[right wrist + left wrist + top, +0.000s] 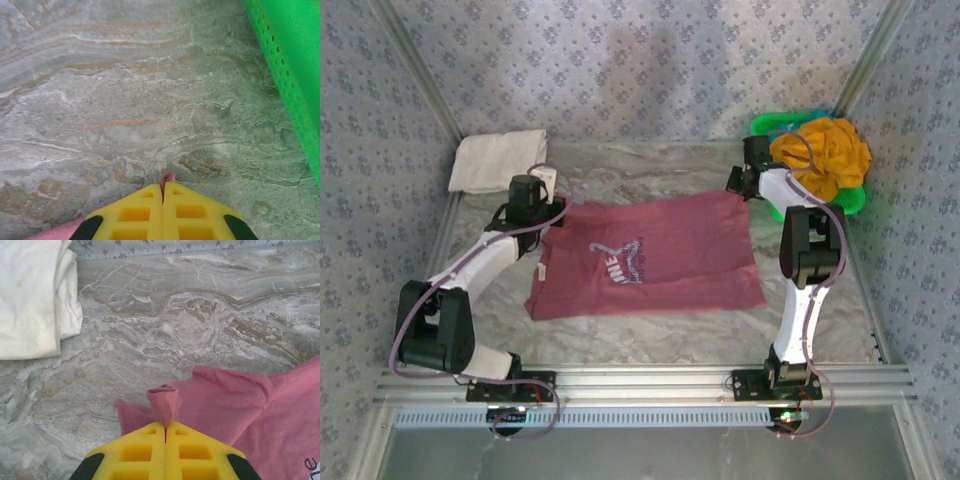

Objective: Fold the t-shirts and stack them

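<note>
From above, the maroon shirt [645, 257] lies flat centrally, cream shirt [497, 161] folded far-left, orange shirt [825, 152] heaped over the green basket [767, 124]. Left wrist: left gripper [165, 426] pinches a maroon corner. Right wrist: right gripper [163, 186] clamps a maroon tip, mostly hidden.

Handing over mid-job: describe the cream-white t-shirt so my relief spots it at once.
Look to the far left corner of the marble-patterned table, beyond the left claw. The cream-white t-shirt lies there as a folded pad. It is the only pale, folded one: the maroon t-shirt is spread flat mid-table and the mustard-orange t-shirt is heaped in the green basket.
</note>
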Robot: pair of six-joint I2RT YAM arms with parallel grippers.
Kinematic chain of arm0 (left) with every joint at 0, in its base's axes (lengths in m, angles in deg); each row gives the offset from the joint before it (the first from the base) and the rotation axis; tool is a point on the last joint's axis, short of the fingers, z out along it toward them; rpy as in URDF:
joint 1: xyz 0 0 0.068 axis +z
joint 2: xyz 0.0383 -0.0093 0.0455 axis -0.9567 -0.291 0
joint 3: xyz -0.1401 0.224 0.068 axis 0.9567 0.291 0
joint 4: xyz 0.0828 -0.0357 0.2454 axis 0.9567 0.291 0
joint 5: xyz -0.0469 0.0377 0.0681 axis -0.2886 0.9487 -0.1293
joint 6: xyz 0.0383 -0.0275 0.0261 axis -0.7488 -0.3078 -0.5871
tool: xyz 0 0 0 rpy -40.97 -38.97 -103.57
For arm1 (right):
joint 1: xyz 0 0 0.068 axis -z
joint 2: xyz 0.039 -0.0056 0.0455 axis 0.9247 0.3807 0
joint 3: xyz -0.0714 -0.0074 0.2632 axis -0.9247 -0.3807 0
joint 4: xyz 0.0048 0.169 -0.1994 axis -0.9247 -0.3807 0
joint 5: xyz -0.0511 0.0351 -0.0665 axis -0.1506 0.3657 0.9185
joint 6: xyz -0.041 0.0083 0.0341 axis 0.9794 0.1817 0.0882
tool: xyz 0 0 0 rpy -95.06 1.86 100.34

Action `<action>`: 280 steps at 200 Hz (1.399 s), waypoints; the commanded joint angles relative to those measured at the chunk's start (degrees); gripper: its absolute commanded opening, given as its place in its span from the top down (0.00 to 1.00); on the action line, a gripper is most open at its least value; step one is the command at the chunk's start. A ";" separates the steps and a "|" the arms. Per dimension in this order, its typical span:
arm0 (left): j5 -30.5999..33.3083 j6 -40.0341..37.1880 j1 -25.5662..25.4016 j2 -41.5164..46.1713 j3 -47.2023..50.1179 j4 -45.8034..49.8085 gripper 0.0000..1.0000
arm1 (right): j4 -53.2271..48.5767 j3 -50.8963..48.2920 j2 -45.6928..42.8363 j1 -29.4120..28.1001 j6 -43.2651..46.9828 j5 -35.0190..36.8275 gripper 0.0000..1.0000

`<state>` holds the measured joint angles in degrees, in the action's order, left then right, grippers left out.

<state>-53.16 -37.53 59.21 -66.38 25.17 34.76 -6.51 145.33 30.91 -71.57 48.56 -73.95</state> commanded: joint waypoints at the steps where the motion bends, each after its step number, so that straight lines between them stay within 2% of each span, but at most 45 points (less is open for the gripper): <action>1: 0.94 -0.42 0.16 3.45 1.12 -0.14 1.00 | 4.37 -2.86 -4.64 -0.06 -0.03 0.26 1.00; 81: 4.06 2.32 0.18 12.38 11.17 0.85 1.00 | 11.90 -17.53 -13.15 0.07 -0.74 3.61 1.00; 147: 5.61 2.45 0.33 16.91 11.48 5.58 1.00 | 13.69 -22.51 -17.95 -0.10 -0.73 2.14 1.00; 214: 5.27 5.52 0.30 19.02 14.12 8.24 1.00 | 13.19 -29.83 -24.42 -0.10 -1.48 1.21 1.00; 280: 3.90 8.15 0.15 21.67 16.21 9.42 1.00 | 12.84 -34.29 -26.84 -0.01 -1.62 -0.23 1.00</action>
<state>-48.95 -31.19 59.21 -46.84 41.39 42.94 6.84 112.07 6.63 -71.66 47.88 -73.52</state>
